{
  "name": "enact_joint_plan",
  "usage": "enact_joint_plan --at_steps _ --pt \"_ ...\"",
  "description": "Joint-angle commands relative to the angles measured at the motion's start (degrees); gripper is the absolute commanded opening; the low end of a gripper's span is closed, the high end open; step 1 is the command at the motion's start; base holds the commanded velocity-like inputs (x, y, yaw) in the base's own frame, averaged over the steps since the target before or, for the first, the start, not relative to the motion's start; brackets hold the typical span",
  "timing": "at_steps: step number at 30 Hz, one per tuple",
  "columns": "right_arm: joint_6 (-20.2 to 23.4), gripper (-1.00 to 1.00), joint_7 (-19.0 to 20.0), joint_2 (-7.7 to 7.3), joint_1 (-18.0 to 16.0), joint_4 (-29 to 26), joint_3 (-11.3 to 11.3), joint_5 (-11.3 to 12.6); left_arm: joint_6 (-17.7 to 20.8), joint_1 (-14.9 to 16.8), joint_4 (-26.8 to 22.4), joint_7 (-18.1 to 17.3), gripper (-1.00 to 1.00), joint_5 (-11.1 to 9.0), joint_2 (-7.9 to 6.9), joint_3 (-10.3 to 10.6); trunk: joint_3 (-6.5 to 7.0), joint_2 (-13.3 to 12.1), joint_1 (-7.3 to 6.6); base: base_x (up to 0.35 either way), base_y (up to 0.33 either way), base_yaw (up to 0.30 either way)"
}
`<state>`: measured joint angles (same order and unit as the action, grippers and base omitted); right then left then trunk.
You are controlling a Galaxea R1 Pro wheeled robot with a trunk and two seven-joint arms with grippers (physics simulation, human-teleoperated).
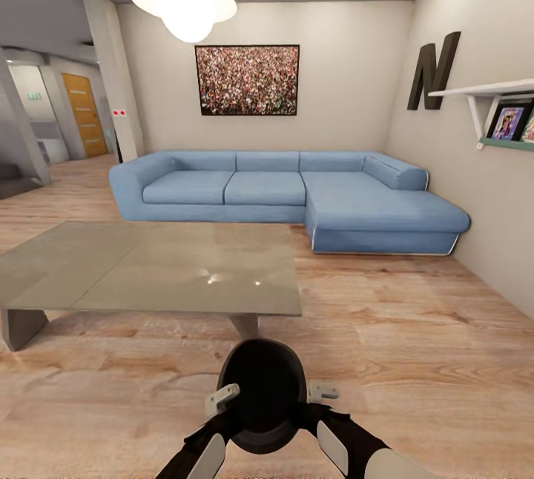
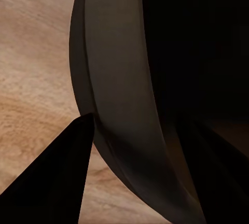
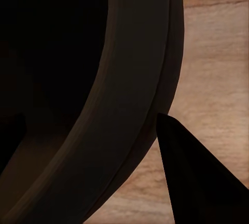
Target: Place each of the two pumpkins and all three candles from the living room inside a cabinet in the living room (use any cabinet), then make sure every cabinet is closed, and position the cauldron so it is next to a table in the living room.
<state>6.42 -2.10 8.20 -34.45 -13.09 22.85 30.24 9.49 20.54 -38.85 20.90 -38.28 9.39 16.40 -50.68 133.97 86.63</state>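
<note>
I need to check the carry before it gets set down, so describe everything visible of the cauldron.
The cauldron is a round black pot, matte, with a thick rim and a dark hollow inside. It is held above the wooden floor, between the left gripper and the right gripper, each with fingers astride the rim. It hangs just short of the table, not touching it.
</note>
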Motion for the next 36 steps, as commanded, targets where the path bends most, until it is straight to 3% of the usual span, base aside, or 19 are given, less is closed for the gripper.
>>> enact_joint_plan --at_steps 1,23,27,36 --pt "0.3 -1.0 0.2 -0.03 -0.1 -1.9 1.7 1.3 0.0 0.0 0.0 0.4 -1.0 -1.0 -0.08 1.5 -0.23 0.4 0.21 0.0 0.0 0.0" --pt "0.3 -1.0 0.2 -0.04 -0.1 -1.9 1.6 1.4 0.0 0.0 0.0 0.4 -1.0 -1.0 -0.16 1.5 -4.18 9.3 5.04 0.0 0.0 0.0" --pt "0.3 -1.0 0.2 -0.07 -0.1 -1.9 1.6 1.4 0.0 0.0 0.0 0.4 -1.0 -1.0 -0.16 1.5 -5.07 9.3 5.14 0.0 0.0 0.0" --pt "0.3 -1.0 0.2 -0.12 -0.1 -1.9 1.6 1.4 0.0 0.0 0.0 0.5 -1.0 -1.0 -0.16 1.5 -5.07 9.3 5.14 0.002 0.0 0.0"
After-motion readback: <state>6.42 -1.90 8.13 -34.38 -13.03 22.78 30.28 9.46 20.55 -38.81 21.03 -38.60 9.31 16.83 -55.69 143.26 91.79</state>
